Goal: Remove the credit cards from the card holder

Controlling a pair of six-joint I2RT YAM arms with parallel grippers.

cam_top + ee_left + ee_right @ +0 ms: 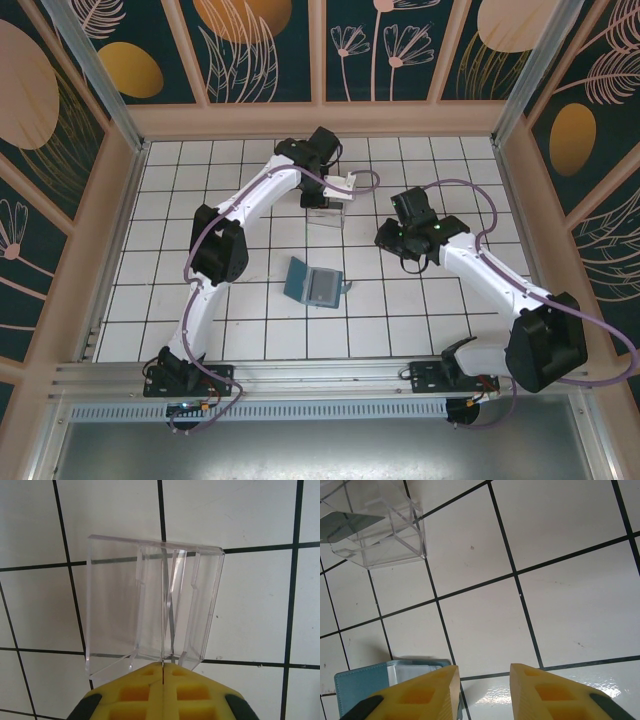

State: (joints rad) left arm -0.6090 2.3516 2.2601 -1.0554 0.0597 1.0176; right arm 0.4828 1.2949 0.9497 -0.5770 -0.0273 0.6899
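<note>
the left gripper (163, 667) has its yellow fingers pressed together on a thin credit card (347, 525), seen edge-on in the left wrist view as a dark line running up from the seam into the clear plastic tray (100, 605); from the right wrist the card shows as a dark grey flat piece at the tray's open top; the tray stands on the white tiled table (250, 330), far of centre, under the left arm's wrist; the card holder (312, 285) lies open nearer the arms, around the middle of the table, teal half to the left and grey pockets to the right, apart from the tray; the right gripper (484, 672) hangs over bare tile with its fingers spread and nothing between them, the card holder's teal corner just beside its left finger; wooden-framed patterned panels wall in the table.
</note>
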